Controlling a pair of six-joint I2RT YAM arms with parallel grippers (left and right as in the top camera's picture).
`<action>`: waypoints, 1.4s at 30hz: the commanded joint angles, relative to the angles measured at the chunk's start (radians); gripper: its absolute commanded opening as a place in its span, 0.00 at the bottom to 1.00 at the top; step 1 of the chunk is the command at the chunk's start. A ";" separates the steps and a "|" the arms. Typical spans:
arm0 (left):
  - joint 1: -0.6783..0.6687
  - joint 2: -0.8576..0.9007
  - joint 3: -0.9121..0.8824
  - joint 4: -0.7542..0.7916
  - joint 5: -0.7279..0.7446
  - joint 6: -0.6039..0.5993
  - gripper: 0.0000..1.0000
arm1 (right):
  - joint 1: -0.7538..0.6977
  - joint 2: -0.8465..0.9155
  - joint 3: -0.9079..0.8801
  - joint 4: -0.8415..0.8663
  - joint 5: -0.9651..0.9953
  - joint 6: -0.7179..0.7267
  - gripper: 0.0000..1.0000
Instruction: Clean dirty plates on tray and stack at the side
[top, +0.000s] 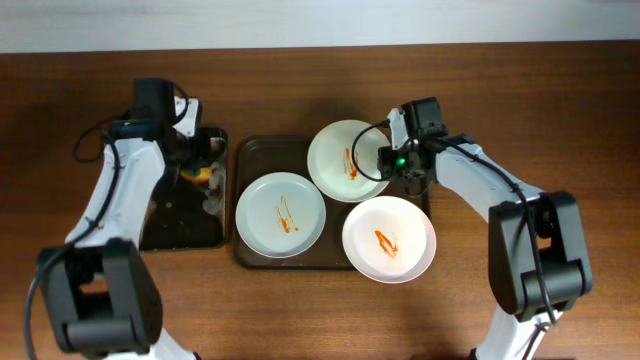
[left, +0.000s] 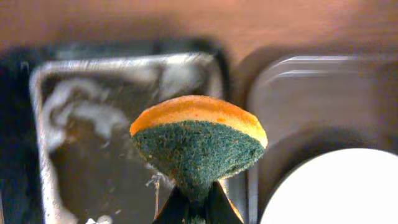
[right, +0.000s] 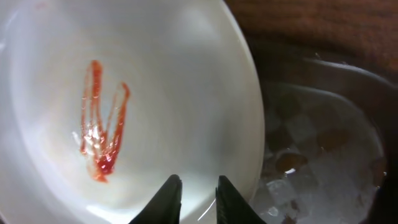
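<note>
1. Three plates (top: 265, 232) lie on the dark brown tray (top: 262, 153), each with an orange sauce smear (top: 286, 213), so none looks wiped and nothing is stacked at the side yet.
2. A pale grey-green plate (top: 280, 215) sits at the tray's left. An upper white plate (top: 335, 150) is at the far edge. A lower white plate (top: 388, 238) is at the near right corner, and its rim passes over the tray's edge.
3. Being round, the plates have no long axis. Only the smears do, and each runs roughly away from the robot.
4. The left gripper (left: 196, 210) is clamped on a sponge (left: 199, 140), orange on top and green scouring side forward. It hangs over the black tray (top: 180, 225), which holds soapy water, just left of the brown tray.
5. From this gripper the grey-green plate is the nearest: to the right and a little toward the robot. I judge the wiping move must cross the tray rim in that direction.
6. The right gripper (right: 198, 198) hovers at the right rim of the upper white plate, pointing inward over it. Its fingers stand a little apart, with only plate surface showing between them, so it holds nothing.
7. The left arm reaches forward with the wrist bent down. The right arm is bent inward from the right side of the wooden table (top: 560, 120).
</note>
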 joint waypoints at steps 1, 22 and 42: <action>-0.062 -0.062 -0.003 0.055 0.063 -0.009 0.00 | 0.006 0.024 0.004 -0.001 0.049 0.068 0.21; -0.285 -0.061 -0.003 0.072 0.156 -0.025 0.00 | -0.043 -0.098 0.039 -0.068 0.098 0.126 0.43; -0.341 -0.043 -0.003 0.104 0.156 -0.026 0.00 | -0.053 0.039 0.035 -0.074 0.016 0.135 0.15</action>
